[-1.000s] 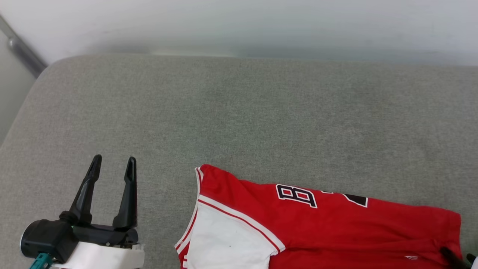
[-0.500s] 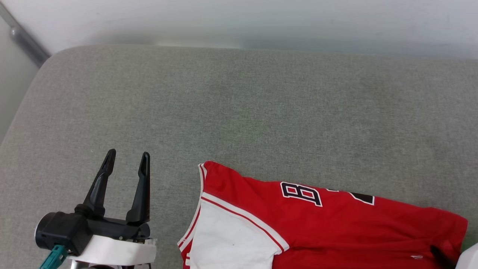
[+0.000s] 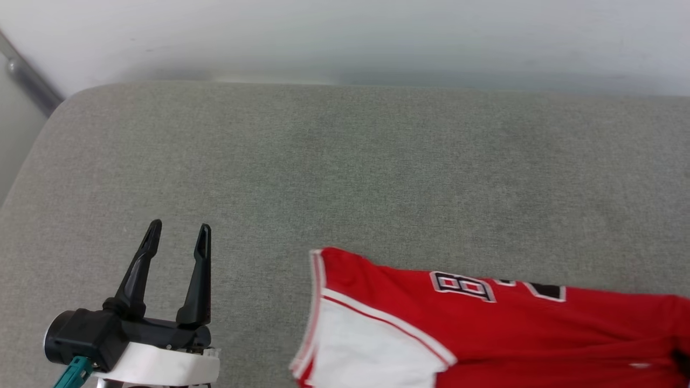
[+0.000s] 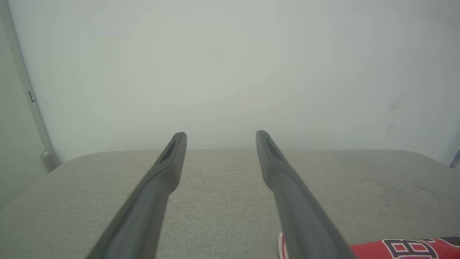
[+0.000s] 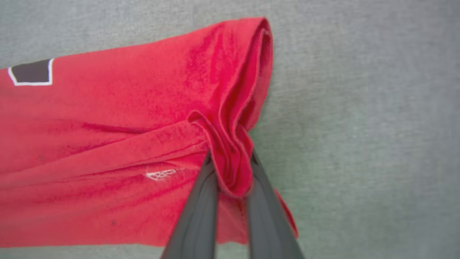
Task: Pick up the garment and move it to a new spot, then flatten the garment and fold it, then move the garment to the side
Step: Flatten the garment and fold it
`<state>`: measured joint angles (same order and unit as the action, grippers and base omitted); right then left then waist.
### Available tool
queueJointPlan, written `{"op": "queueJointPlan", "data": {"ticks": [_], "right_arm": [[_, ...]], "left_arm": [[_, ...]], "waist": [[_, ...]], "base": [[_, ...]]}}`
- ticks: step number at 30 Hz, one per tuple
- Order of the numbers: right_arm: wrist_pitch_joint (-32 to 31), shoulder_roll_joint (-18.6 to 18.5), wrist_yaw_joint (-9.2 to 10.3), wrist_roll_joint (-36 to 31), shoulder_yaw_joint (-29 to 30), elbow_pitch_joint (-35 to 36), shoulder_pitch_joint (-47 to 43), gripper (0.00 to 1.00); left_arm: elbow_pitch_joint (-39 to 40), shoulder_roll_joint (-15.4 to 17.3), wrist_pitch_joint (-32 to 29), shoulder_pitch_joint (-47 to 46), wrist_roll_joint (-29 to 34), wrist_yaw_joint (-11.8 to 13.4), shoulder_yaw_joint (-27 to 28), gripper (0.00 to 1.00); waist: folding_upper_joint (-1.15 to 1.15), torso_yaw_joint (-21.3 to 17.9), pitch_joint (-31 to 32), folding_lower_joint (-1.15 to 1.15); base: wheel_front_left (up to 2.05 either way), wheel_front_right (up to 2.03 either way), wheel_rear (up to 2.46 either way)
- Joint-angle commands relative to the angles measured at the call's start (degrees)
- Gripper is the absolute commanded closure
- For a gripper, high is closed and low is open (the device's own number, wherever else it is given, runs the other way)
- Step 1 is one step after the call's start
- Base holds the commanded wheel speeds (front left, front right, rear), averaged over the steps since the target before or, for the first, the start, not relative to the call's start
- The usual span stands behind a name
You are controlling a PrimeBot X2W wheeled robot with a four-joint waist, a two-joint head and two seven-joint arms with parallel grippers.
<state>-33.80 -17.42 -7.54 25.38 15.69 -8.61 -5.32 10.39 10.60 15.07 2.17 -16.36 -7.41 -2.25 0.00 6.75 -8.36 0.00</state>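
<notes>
Right gripper (image 5: 231, 156) pinches the garment (image 5: 107, 144) at its bunched edge — left gripper (image 3: 179, 226) spread, wide grey cushion (image 3: 377, 161) beyond.

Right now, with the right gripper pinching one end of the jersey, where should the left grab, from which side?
Take the striped sleeve edge at the jersey's left end, coming in from the left, low over the cushion. That edge lies flat and free, faces the open left gripper, and is opposite the bunched end pinched by the right gripper, so pulling apart should spread the cloth.
</notes>
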Motion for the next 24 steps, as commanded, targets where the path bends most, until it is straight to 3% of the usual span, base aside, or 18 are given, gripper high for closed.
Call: {"op": "queueJointPlan", "data": {"ticks": [1,5,9,17,24], "right_arm": [[0.7,-1.3,0.1,-0.9,1.6,-0.4,1.1,1.0],[1.0,-3.2,0.09,-3.5,5.2,-1.5,2.2,1.0],[0.7,-3.6,0.09,-3.5,5.4,-1.0,2.7,1.0],[-2.7,-2.4,0.08,-1.3,0.2,6.3,-0.7,1.0],[-7.1,1.4,0.07,-1.1,-5.3,16.0,-3.9,1.0]], "left_arm": [[0.1,0.3,0.1,0.6,0.1,-0.1,-0.1,0.0],[0.1,0.3,0.1,0.5,0.1,-0.1,0.0,0.0],[-0.1,0.1,0.1,0.6,0.1,-0.1,0.1,0.0],[-0.3,-0.6,0.1,2.0,-0.2,-0.1,0.3,0.0],[-0.8,-1.5,0.1,2.5,-0.6,-0.1,-0.2,0.0]], "waist": [[0.0,-0.2,0.1,0.0],[0.0,-0.7,0.2,0.0],[0.0,-1.1,0.6,0.0],[0.0,-2.0,2.4,0.0],[0.0,-1.3,4.2,0.0]], "base": [[0.0,0.0,0.0],[0.0,0.0,0.0],[0.0,0.0,0.0],[0.0,0.0,0.0],[0.0,0.0,0.0]]}}
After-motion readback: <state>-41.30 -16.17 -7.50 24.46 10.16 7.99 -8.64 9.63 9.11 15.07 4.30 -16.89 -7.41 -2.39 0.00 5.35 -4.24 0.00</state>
